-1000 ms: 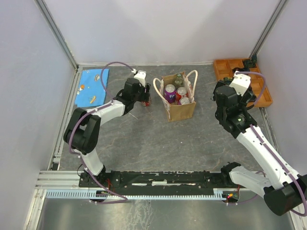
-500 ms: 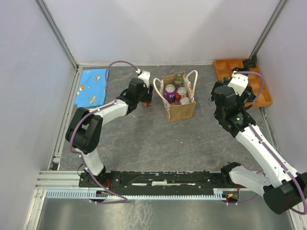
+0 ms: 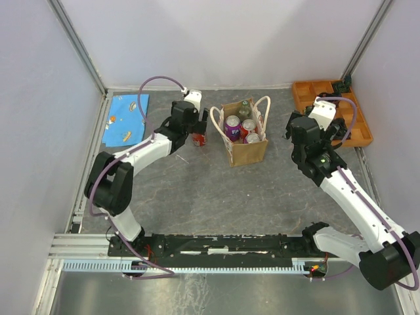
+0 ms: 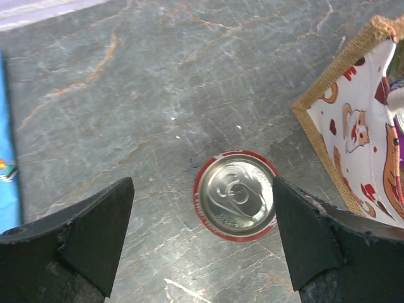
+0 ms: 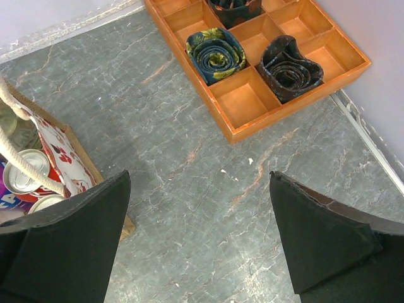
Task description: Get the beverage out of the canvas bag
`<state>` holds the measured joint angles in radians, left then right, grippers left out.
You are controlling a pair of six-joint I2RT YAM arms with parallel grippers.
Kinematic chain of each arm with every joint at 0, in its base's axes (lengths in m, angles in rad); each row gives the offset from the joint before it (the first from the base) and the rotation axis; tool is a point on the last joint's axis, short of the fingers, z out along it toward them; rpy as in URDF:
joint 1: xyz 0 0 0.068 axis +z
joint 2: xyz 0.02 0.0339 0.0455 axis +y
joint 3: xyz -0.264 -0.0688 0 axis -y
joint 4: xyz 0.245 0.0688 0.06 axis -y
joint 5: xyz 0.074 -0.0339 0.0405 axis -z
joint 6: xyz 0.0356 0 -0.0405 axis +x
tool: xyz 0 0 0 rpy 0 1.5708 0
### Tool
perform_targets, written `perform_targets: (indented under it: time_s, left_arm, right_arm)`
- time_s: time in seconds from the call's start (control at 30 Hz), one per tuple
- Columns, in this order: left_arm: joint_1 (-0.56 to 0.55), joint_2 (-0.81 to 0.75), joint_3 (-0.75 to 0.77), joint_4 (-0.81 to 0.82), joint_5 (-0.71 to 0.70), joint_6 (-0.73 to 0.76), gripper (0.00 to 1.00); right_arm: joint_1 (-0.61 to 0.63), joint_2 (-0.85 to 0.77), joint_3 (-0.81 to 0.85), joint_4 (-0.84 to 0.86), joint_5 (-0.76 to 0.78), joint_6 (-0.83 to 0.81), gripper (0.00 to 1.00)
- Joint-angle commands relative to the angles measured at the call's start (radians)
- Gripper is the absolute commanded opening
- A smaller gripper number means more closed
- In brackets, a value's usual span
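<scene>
One red-rimmed aluminium drink can (image 4: pixel 235 196) stands upright on the grey marbled tabletop (image 4: pixel 126 95), just beside the left wall of the small tan canvas bag (image 3: pixel 248 151) and outside it; we take this to be a beverage already removed.

The left gripper (image 4: pixel 202 208) hangs over the drink can with its jaws spread wide and nothing between them held; the can sits closer to one finger (image 4: pixel 315 240) than to the other, and we cannot tell from either view how high the tips are above its rim.

The right gripper (image 5: pixel 199 183) is likewise spread and empty, poised over bare tabletop between the canvas bag and the orange wooden compartment tray (image 5: pixel 356 66).

Inside the bag we see a purple can (image 3: pixel 232 125), two silver-topped cans and a green bottle (image 3: pixel 244 108), so we judge the task only partly done.

For the step in hand, clearing the placed can, we would raise the left wrist straight up before any sideways travel; a lateral sweep risks tipping the can or snagging the cream loop handle (image 3: pixel 213 118) nearby.
</scene>
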<state>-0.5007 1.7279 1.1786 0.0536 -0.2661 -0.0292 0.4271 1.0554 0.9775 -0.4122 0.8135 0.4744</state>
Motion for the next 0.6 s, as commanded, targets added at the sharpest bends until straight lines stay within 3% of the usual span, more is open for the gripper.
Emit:
perform_targets:
  time_s: [0.0, 0.17, 0.37, 0.57]
  left_arm:
    - [0.005, -0.104, 0.08, -0.007, -0.13, 0.065, 0.94]
    - [0.013, -0.154, 0.234, -0.093, -0.116, 0.109, 0.92]
    - [0.001, -0.174, 0.384, -0.143, 0.209, 0.045, 0.88]
    - [-0.178, -0.08, 0.536, -0.278, 0.279, 0.168, 0.85]
  right_arm:
    - [-0.004, -0.018, 0.018, 0.013, 0.014, -0.001, 0.99]
    - [-0.004, -0.039, 0.015, 0.013, 0.037, -0.013, 0.99]
    - [-0.005, -0.048, 0.024, -0.003, 0.053, -0.011, 0.98]
    - [-0.004, -0.067, 0.026, -0.035, 0.062, 0.006, 0.97]
